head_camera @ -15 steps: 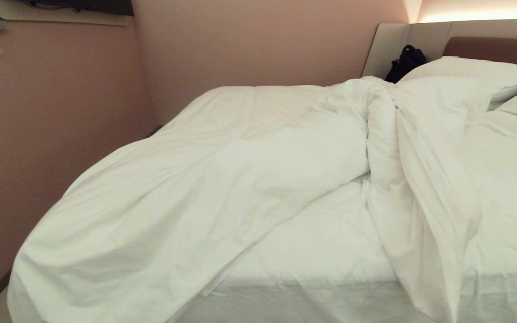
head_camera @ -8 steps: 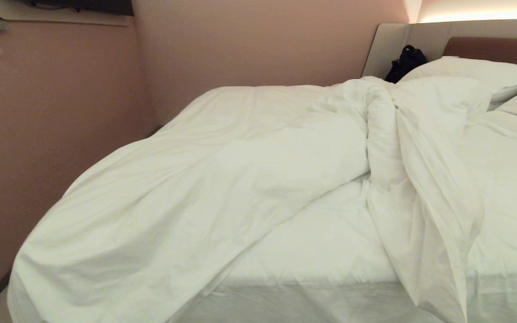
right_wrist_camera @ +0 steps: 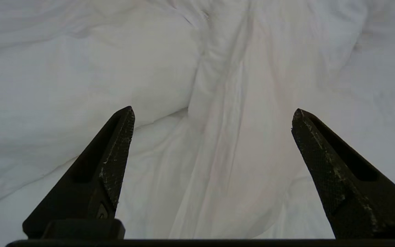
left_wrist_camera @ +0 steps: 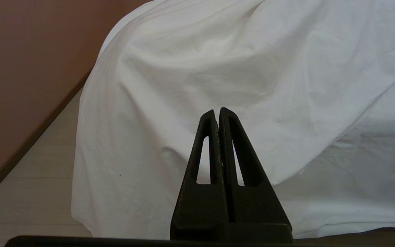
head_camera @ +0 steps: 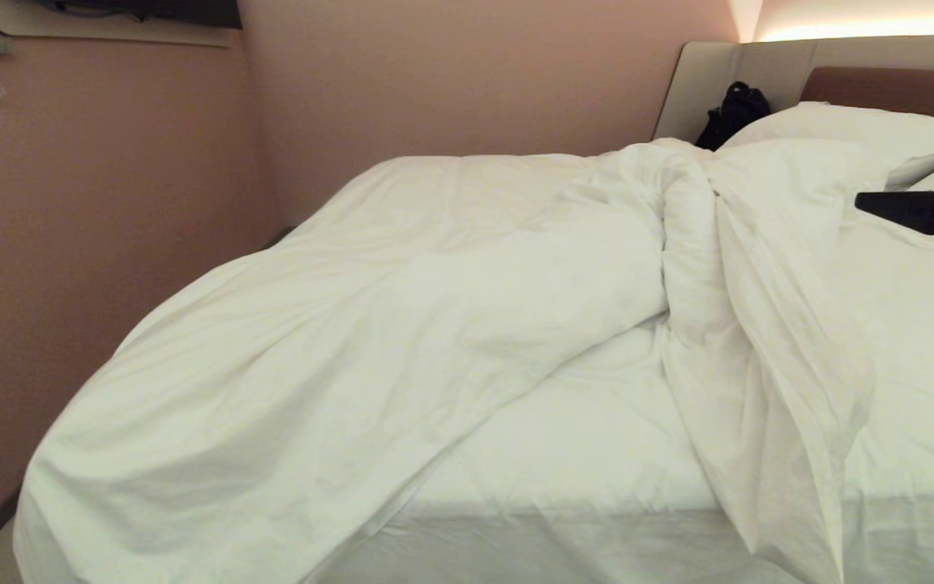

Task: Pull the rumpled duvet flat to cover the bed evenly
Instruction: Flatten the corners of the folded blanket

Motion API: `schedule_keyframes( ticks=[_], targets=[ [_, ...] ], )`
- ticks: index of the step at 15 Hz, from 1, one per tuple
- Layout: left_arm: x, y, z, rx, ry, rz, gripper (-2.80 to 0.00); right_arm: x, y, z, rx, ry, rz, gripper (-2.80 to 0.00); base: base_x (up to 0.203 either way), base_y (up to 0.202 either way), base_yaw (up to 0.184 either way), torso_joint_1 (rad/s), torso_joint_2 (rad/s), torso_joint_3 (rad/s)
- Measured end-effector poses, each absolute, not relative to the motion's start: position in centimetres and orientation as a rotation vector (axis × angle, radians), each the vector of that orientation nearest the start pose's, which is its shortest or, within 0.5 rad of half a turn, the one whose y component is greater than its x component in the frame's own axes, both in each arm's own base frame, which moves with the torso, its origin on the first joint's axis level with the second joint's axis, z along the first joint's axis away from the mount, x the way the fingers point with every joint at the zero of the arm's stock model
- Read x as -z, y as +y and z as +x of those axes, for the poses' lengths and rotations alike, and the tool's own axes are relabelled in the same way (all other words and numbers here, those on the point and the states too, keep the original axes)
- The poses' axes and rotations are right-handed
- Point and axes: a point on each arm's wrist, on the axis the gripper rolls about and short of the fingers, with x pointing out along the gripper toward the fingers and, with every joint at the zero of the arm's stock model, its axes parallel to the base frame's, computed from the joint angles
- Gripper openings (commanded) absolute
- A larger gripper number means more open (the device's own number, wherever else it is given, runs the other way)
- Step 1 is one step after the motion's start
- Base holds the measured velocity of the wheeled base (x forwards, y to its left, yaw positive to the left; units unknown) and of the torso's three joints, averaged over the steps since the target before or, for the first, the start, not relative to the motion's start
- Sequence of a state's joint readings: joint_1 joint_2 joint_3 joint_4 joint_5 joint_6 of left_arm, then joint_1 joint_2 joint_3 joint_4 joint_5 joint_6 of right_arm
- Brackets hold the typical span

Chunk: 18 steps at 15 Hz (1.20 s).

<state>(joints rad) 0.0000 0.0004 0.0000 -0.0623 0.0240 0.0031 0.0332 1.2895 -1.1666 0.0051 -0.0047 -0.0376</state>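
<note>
**Rumpled duvet awaits its first tug as we lower our right arm over the bed**

From our head camera, the duvet (head_camera: pixel 402 324) lies heaped toward the left and far side of the bed (head_camera: pixel 580 535), one corner spilling over the near left edge toward the floor, while a twisted ridge of it runs from the pillows (head_camera: pixel 856 130) down over the near edge on the right. Between the two masses a patch of bare sheet (head_camera: pixel 580 438) shows, which is why we judge the cover far from even. Our right gripper (head_camera: pixel 868 203) juts in from the right margin, held level above the bedding and apart from it, pointing toward the twisted ridge. A dark bag (head_camera: pixel 733 112) sits against the headboard (head_camera: pixel 880 81), clear of the work.

From our left wrist, the left gripper (left_wrist_camera: pixel 218 113) has its fingers (left_wrist_camera: pixel 208 144) pressed together on nothing, hanging low before the draped duvet corner (left_wrist_camera: pixel 197 68), with floor (left_wrist_camera: pixel 29 178) and wall (left_wrist_camera: pixel 19 51) beside it. We take this arm as parked.

From our right wrist, the fingers (right_wrist_camera: pixel 115 151) stand spread wide, empty, framing the long creased fold of the duvet (right_wrist_camera: pixel 231 120) below. We read that spread as readiness to take the fold, most likely to draw it out toward the right.
</note>
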Motion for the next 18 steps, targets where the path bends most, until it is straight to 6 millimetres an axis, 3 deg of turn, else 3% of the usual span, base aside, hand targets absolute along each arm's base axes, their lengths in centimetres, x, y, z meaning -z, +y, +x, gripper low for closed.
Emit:
schedule_keyframes(
  ticks=[4, 11, 18],
  targets=[
    [-8.2, 0.1, -2.3, -0.024, -0.062, 0.002, -2.80, -31.6, -2.1, 23.7, 0.009, 0.198, 0.057, 0.00, 0.000, 0.000, 0.000, 0.000, 0.00, 0.000],
    [-8.2, 0.1, -2.3, -0.024, -0.061, 0.002, -2.80, -30.0, -7.8, 24.8, -0.053, 0.252, 0.165, 0.00, 0.000, 0.000, 0.000, 0.000, 0.00, 0.000],
    [-8.2, 0.1, -2.3, -0.024, -0.061, 0.002, -2.80, -28.3, -9.2, 26.6, -0.241, 0.288, 0.216, 0.00, 0.000, 0.000, 0.000, 0.000, 0.00, 0.000]
  ],
)
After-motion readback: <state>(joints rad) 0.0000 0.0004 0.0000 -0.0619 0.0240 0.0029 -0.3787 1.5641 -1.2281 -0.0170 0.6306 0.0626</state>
